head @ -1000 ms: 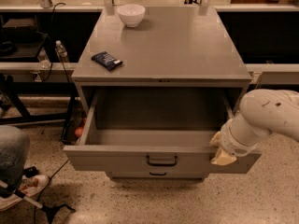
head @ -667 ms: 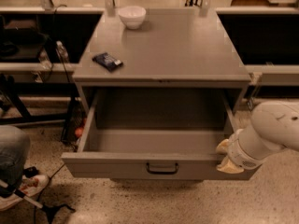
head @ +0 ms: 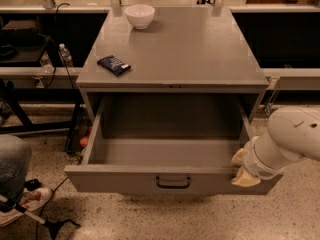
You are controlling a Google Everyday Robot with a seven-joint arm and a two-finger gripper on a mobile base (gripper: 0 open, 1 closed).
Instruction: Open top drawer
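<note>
Looks like a robotics lab or workshop: speckled hard floor [head: 150, 219], plain grey metal bench [head: 200, 49] with a drawer [head: 125, 180] pulled out, long metal shelving [head: 295, 76] behind, a bottle [head: 64, 55] tucked at left, a stand's leg [head: 37, 220] bottom left. White robot arm's pincer [head: 243, 169] at the drawer front's right end.

Arm reaching in from the right.
The white arm [head: 295, 134] is entering at the right edge, low in the view, and is angling down and leftward; the gripper [head: 241, 169] is sitting at its lower left end.
</note>
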